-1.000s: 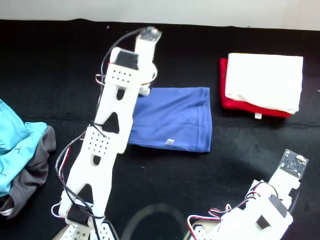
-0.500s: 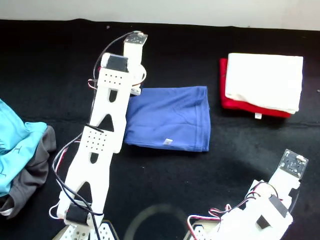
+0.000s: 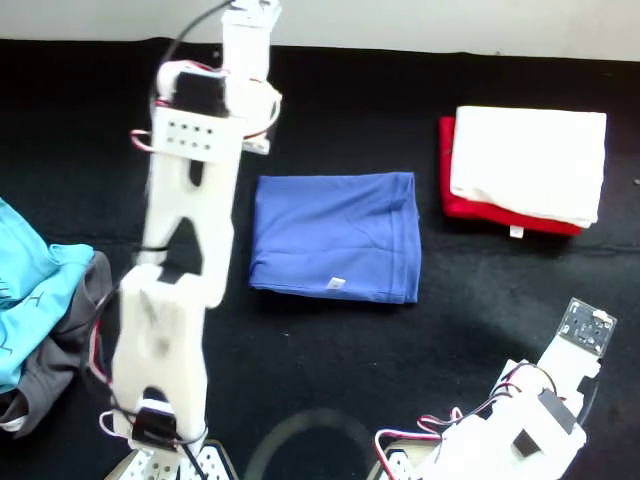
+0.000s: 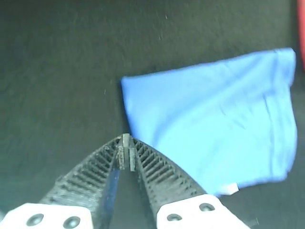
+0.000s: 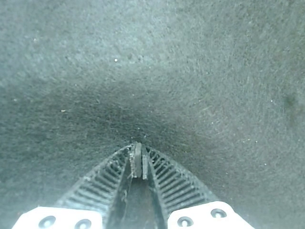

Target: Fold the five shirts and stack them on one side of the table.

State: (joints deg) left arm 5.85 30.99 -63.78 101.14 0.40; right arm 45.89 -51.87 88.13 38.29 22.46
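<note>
The black-covered table [image 3: 400, 80] is being occupied by five shirts and two arms. The left arm [image 3: 180, 250] is being held stretched out from the near edge toward the far edge, just beside the left side of the folded blue shirt [image 3: 337, 237], which is lying flat near the middle of the table. At the far right, a folded white shirt [image 3: 530, 160] is being carried on top of a folded red shirt [image 3: 460, 205]. These two are lying as a stack, apart from the blue one. At the left edge, a teal shirt [image 3: 25, 290] is lying crumpled over a grey shirt [image 3: 65, 350], both unfolded. The right arm [image 3: 530, 430] is being kept folded low at the near right corner. The left end effector [image 4: 126, 152] is being held closed and empty, above dark cloth, near an edge of the blue shirt. The right end effector [image 5: 137, 160] is likewise being held closed on nothing, over bare black cloth.
</note>
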